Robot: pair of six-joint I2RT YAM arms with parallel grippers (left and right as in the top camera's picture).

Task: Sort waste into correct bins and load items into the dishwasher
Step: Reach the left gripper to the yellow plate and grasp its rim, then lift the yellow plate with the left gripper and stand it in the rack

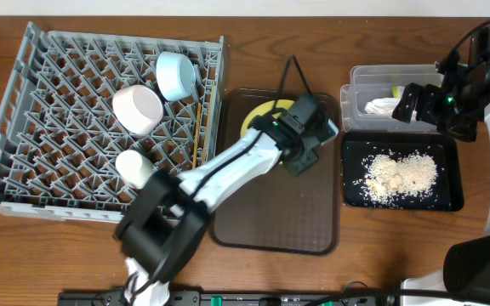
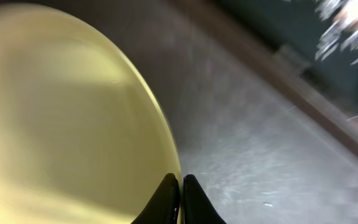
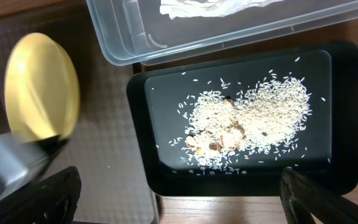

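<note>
One yellow plate (image 2: 61, 112), rim nipped by L pincer (image 2: 180, 186); R pincer (image 3: 179, 180) spread wide.

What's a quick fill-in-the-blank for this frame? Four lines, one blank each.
The left gripper is shut on the rim of a plate coloured ____.
The rice crumbs lie in the ____ tray.
The clear tub holds a crumpled white ____.
The grey rack holds a cup and ____ bowls.
Missing: yellow; black; napkin; two.
</note>
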